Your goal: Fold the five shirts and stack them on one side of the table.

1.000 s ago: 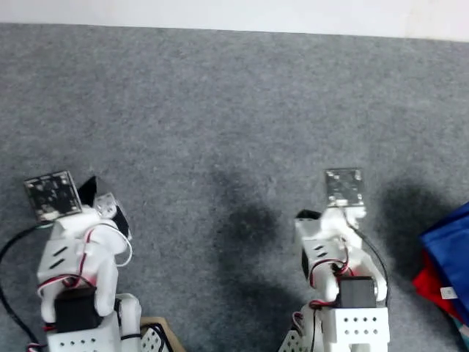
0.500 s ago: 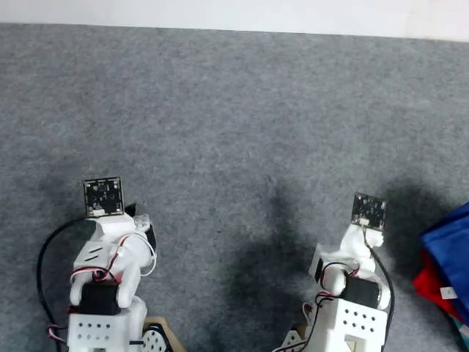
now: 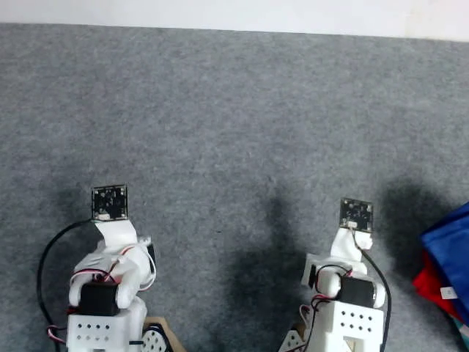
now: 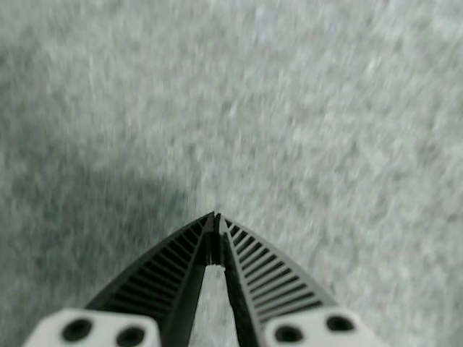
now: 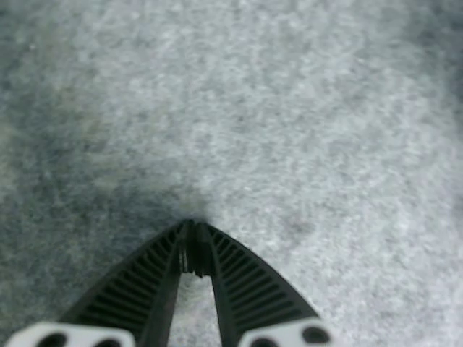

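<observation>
Closest in, the left gripper (image 4: pixel 215 225) has its ribbed black jaws pressed together at the tips and nothing held between them, just above the grey mat (image 4: pixel 304 108). The right gripper (image 5: pixel 193 231) is likewise closed tip to tip and holds nothing, with a dark shadow on the mat around its tips. From above, both arms sit drawn back at the near edge of the table. One arm (image 3: pixel 102 290) is beside the corner of a tan board (image 3: pixel 160 331), and the other arm (image 3: pixel 344 290) is nearer the shirts (image 3: pixel 443 260). These lie bunched against the right-hand edge of the high view, partly cut off, with a blue shirt (image 3: pixel 453 242) over a red shirt (image 3: pixel 432 282). A small white tag (image 3: pixel 447 293) shows on the pile, its print too small to read. A broad stretch of mat lies between the arms and the far edge, where a white strip (image 3: pixel 234 13) borders it.
</observation>
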Available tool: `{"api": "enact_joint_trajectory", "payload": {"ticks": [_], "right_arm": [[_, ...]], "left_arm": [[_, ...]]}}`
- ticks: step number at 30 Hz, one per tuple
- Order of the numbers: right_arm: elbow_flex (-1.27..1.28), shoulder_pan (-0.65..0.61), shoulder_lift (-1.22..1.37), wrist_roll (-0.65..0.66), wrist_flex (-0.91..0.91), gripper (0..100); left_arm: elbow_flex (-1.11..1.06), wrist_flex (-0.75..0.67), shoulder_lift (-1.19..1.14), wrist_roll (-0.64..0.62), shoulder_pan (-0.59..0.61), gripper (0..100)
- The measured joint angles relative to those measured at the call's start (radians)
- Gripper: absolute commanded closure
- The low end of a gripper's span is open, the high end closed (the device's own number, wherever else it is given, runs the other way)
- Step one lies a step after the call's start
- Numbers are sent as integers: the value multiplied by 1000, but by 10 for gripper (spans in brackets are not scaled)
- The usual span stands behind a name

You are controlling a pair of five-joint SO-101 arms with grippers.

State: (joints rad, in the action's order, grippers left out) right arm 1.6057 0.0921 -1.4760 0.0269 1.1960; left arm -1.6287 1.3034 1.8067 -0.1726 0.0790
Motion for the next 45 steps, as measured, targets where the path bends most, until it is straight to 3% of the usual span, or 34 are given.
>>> {"api": "enact_joint_trajectory", "payload": {"ticks": [6,17,24,31,36,45], "right_arm": [[48,-37,0,0,-54,992],[57,-40,0,0,-121,992],[58,-40,-18,0,-121,992],[69,-40,-330,0,-100,992],[69,-41,-301,0,-3,992],[69,-41,-345,0,9,992]], "left_arm": [[-21,51,2,0,2,993],[-46,44,2,0,186,993],[-48,44,2,0,187,993],[-48,44,2,0,187,993],[-48,44,2,0,187,993],[-48,44,2,0,187,993]]}}
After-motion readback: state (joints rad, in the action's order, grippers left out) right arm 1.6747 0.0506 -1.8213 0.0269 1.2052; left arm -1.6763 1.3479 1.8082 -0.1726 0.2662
